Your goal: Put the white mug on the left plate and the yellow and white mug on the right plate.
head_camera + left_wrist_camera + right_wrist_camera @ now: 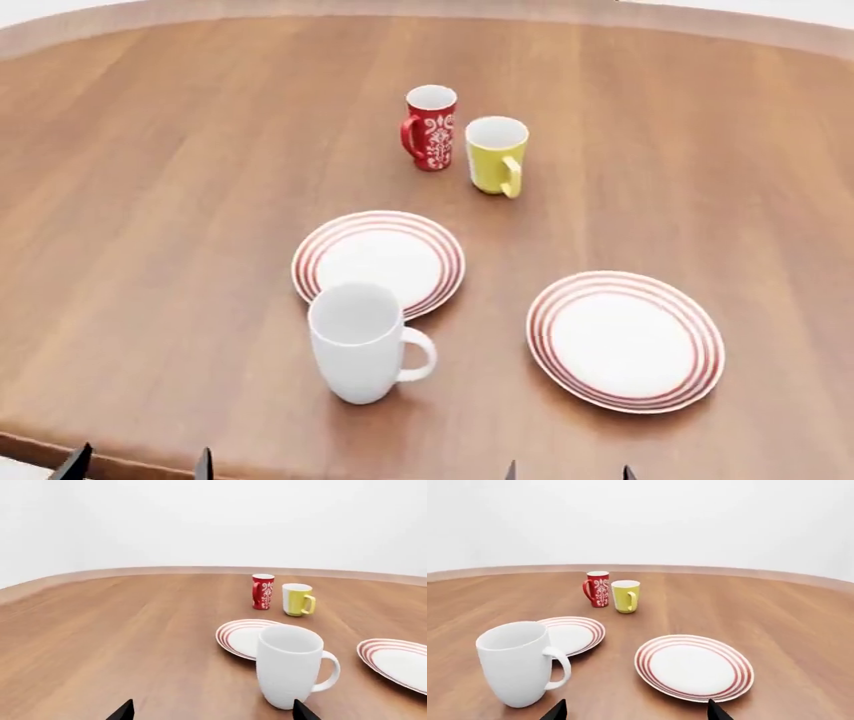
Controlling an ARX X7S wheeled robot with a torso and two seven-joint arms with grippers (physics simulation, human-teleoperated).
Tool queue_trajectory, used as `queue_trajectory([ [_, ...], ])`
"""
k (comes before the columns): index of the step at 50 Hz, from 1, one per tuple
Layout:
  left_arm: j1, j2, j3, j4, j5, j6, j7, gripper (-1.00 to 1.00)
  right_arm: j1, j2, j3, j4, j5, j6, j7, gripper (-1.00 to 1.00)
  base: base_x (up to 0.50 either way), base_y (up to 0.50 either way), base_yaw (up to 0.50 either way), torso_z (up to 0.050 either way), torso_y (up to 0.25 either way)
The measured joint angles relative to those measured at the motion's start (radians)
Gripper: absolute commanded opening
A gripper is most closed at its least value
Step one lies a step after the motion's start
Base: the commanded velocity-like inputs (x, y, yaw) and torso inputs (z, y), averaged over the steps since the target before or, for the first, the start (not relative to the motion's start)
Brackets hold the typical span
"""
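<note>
The broad brown wooden bench (pixel 160 200) carries everything, and nothing of my task is done yet: both plates are bare and both mugs stand on the wood. In the head view, the left plate (pixel 379 262), round and white with red rings at the rim, sits near the middle; the right plate (pixel 625 340), its twin, lies at about four o'clock from it, well apart.

The large all-white glossy mug (pixel 358 342) stands upright just beside the left plate's near rim, at about six o'clock from the plate, with its handle turned toward the right plate. The smaller yellow and white mug (pixel 497 154) stands upright at one o'clock from the left plate, close beside a red patterned mug (pixel 430 126) that I judge I must leave alone.

Room is generous. The bench's near edge runs just under the white mug, so I should lift away from it. The far edge is well off.

My left pincer (pixel 212 711) and right pincer (pixel 636 710) show only their dark tips, spread apart with nothing between them, so I judge both open and empty.
</note>
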Motion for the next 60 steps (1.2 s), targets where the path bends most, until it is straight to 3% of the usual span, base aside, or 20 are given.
queue_trajectory([
  [34,0.031,-0.054,0.043,0.081,-0.036,-0.024,-0.057,1.00,-0.015,0.048,-0.066,-0.025,0.011,-0.010,0.059,1.00,0.00,0.00,0.50,0.000,0.000],
  [60,0.034,-0.079,0.067,0.095,-0.057,-0.030,-0.086,1.00,-0.037,0.075,-0.059,-0.058,0.132,-0.052,0.041,1.00,0.13,-0.40,0.00,0.000,0.000],
])
